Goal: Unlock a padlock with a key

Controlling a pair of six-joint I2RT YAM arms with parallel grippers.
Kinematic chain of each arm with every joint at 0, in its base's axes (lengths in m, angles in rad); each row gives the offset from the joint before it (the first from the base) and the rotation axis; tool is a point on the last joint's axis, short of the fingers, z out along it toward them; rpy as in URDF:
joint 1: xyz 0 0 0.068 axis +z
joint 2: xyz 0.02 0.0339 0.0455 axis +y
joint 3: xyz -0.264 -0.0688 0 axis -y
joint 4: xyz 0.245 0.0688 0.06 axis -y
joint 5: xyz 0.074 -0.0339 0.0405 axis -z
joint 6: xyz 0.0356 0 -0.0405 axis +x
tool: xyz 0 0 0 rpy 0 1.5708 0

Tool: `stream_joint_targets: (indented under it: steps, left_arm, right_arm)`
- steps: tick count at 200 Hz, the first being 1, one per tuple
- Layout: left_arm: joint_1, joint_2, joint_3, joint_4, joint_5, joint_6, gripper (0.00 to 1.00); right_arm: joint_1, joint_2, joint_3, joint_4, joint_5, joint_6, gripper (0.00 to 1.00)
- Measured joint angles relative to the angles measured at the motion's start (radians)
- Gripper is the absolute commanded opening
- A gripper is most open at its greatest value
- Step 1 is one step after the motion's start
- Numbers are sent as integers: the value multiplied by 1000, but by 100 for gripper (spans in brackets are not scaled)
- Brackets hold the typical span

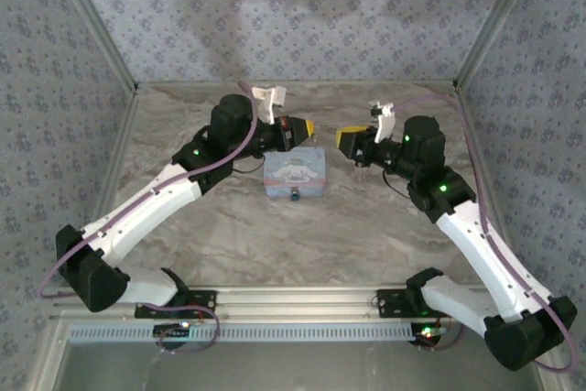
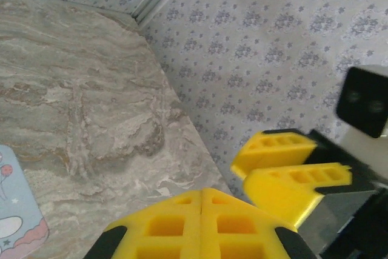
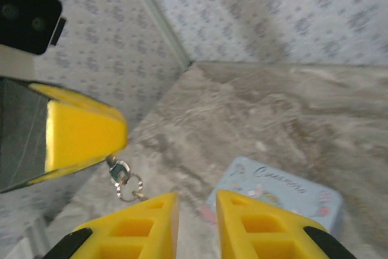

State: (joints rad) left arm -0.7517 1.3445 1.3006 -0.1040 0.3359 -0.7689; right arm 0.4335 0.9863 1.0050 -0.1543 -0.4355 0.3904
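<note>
Front zone: bare grey-veined marble tabletop (image 1: pixel 302 244), open between the two arm bases.
Centre obstacle: light-blue rectangular tin box (image 1: pixel 295 171), lying flat, with the tiny dark teal-blue padlock (image 1: pixel 296 195) at its near side.
Beyond the tin: left gripper (image 1: pixel 308 128) and right gripper (image 1: pixel 346 139) face tip to tip, with a narrow gap between them.
In the gap: small silver key on a ring (image 3: pixel 121 173), hanging from the left gripper.
Flanks: white arm links (image 1: pixel 151 208) slant inward; floral-papered walls (image 1: pixel 293 16) close three sides.
</note>
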Motion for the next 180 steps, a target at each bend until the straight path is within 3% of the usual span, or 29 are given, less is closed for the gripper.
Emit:
stream_joint_targets:
  steps: [32,71,101,160,180]
  left_arm:
    - [7,0,0,35,38,-17,0]
    - [8,0,-4,86,81,-32,0]
    - [7,-2,-17,111,106,-36,0]
    - [8,-2,-31,137,140,-44,0]
    - [7,-2,-33,142,144,-44,0]
  right_arm:
    - [-7,23,-33,94,-146,79,29]
    - [-14,37,-49,212,-237,162,33]
    - [-17,42,-53,248,-257,188,27]
    - [4,46,-47,231,-259,161,24]
    - [12,50,-43,230,-261,151,16]
